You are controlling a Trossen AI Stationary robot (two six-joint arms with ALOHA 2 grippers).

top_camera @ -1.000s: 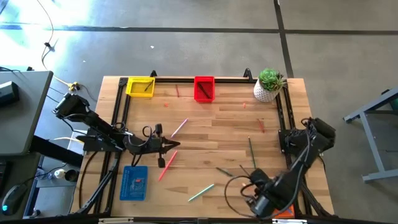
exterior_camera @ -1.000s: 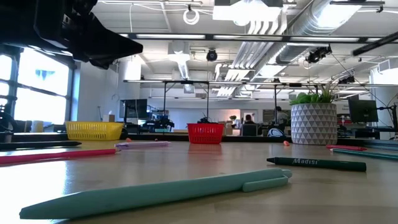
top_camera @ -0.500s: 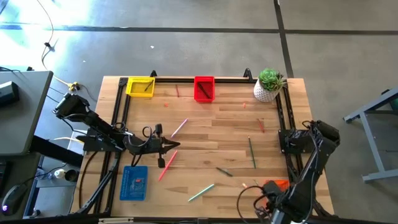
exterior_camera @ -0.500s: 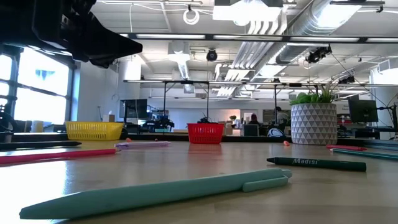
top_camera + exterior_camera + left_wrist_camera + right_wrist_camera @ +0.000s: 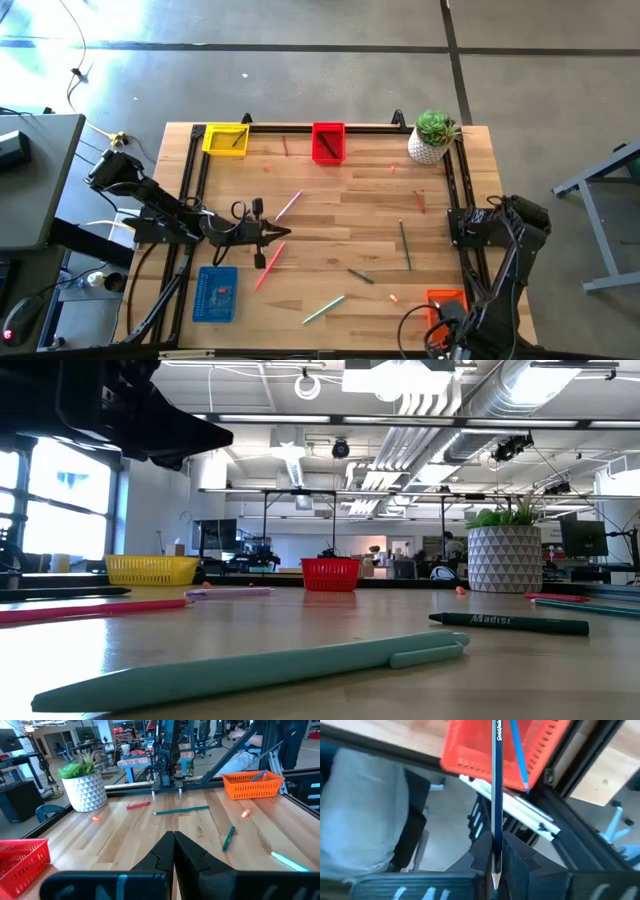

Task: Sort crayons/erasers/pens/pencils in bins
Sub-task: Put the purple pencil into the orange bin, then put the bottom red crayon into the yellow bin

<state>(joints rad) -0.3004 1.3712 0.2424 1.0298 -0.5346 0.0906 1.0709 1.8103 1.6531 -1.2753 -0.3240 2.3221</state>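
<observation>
Left pincer (image 5: 283, 232): centre-left of high view, above worktop (image 5: 340, 200), fingers pressed together, holding nothing. Idle.

Right pincer (image 5: 493, 851): lower right edge of high view, clamped on dark pencil (image 5: 496, 780), tip end inside grip, shaft pointing at orange bin (image 5: 470, 745).

Risk: pincer sits off worktop edge; release now likely drops pencil to floor, short of bin.

Risk: long shaft may catch bin rim, tip bin.

Bare wood lies open mid-table. The plant pot (image 5: 431, 142) blocks the far right corner; the left gripper (image 5: 283, 233) hovers left of centre.
</observation>
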